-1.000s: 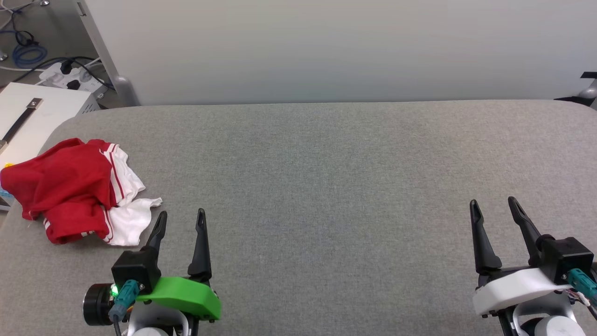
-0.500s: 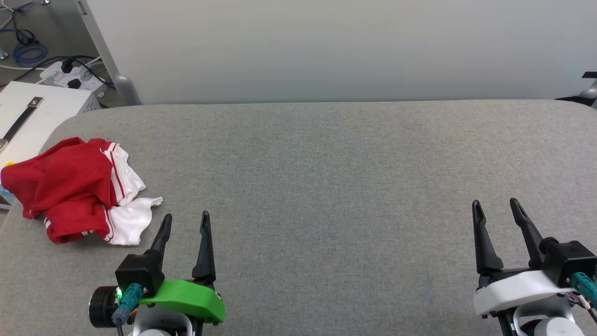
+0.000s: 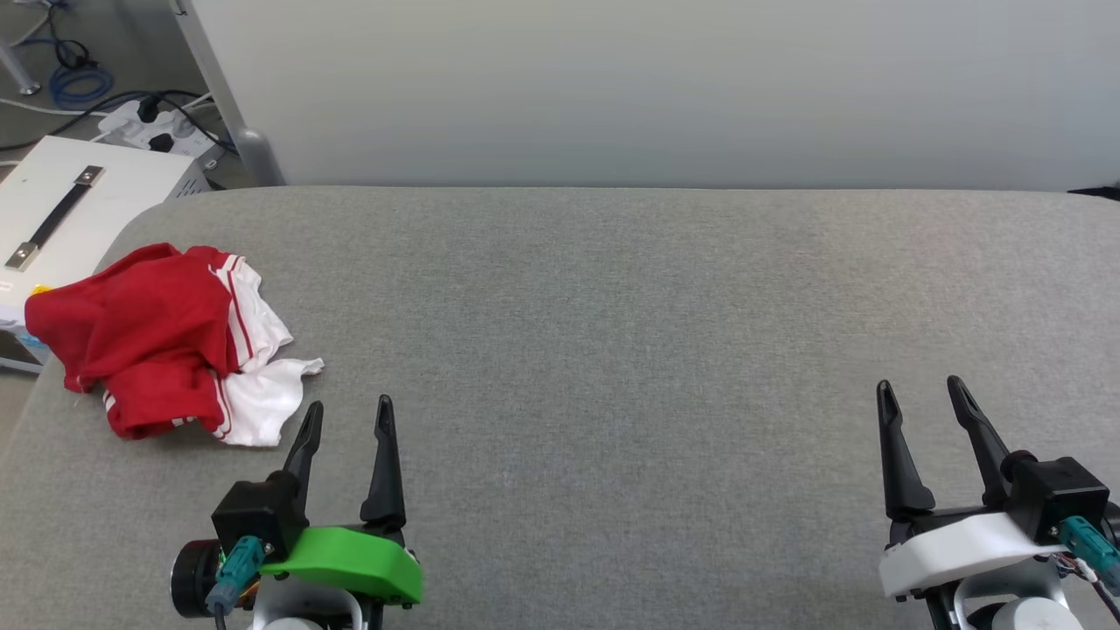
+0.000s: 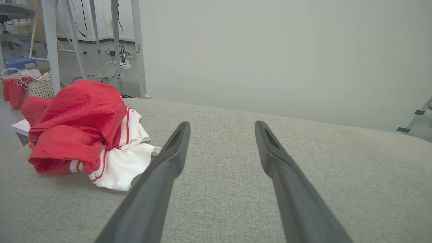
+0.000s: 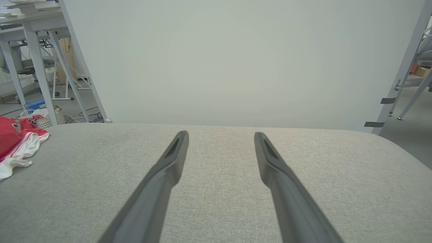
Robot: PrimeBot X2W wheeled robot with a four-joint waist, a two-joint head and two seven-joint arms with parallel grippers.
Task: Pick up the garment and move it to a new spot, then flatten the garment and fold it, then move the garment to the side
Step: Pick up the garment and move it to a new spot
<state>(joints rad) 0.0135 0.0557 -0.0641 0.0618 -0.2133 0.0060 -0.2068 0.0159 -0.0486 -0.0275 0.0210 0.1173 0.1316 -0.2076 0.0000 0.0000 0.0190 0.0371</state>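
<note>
The garment [image 3: 153,337] lies crumpled in a heap near the left edge of the grey table [image 3: 612,306], red cloth bunched over white sleeves with red stripes. The left wrist view has the garment [image 4: 77,125] at the left, just beyond the left finger. My left gripper [image 3: 348,411] stands open a little to the right of and nearer than the heap, touching nothing. My right gripper [image 3: 917,394] is open at the lower right, far from the garment, which the right wrist view catches as a red and white bit [image 5: 15,145] at the left edge.
A pale wall [image 3: 656,87] runs behind the table. Left of the table stand a white box with a black strap [image 3: 61,210], a power strip with cables [image 3: 153,131] on the floor and a metal leg [image 3: 232,96]. A basket with red cloth [image 4: 37,86] sits beyond.
The head camera has turned slightly, so the whole picture has shifted right and slightly up. Both grippers stay open; the left one sits a little lower in the picture than a second ago.
</note>
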